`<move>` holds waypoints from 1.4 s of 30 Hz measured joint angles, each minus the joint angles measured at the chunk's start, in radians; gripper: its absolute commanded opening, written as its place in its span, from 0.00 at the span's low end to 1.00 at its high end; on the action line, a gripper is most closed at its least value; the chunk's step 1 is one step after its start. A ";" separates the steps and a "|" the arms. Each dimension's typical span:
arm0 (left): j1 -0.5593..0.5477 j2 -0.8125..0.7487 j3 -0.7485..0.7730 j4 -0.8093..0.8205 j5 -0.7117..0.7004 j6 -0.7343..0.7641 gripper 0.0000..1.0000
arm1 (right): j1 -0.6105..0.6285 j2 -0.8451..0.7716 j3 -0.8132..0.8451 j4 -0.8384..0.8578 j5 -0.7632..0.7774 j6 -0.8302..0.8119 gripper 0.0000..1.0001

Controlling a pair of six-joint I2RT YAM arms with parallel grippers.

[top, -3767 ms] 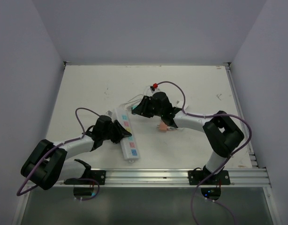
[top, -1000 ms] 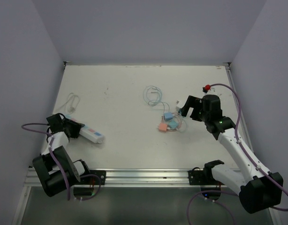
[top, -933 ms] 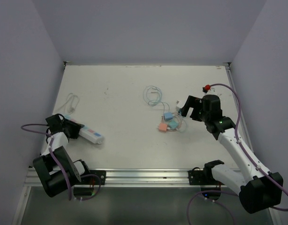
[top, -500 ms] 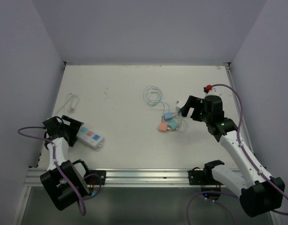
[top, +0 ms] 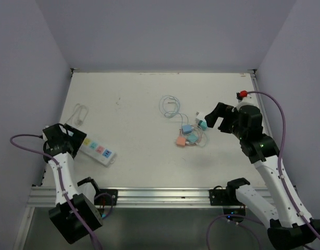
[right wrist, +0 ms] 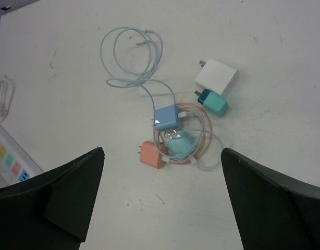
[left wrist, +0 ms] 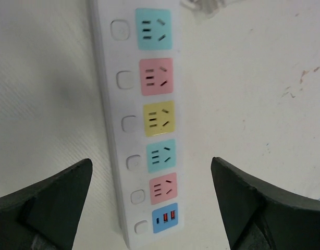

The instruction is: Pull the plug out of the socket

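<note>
white table (top: 139,88) | socket (top: 96,149) near left edge | chargers and cables (top: 187,129) heaped right of centre

The socket (top: 97,149) has moved far left; left arm (top: 63,173) and right arm (top: 268,162) withdrew

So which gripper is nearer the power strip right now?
Left. The left gripper hovers at one end of the power strip; the right gripper is far off, beside the loose chargers.
</note>
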 measured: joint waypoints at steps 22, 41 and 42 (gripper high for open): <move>-0.494 -0.187 0.771 -0.222 -0.197 0.311 1.00 | 0.000 -0.251 0.520 -0.369 0.259 -0.208 0.99; -0.557 -0.336 0.656 -0.128 -0.109 0.379 0.99 | 0.002 -0.454 0.535 -0.374 0.315 -0.295 0.99; -0.557 -0.337 0.657 -0.123 -0.110 0.377 0.99 | 0.002 -0.454 0.532 -0.375 0.315 -0.295 0.99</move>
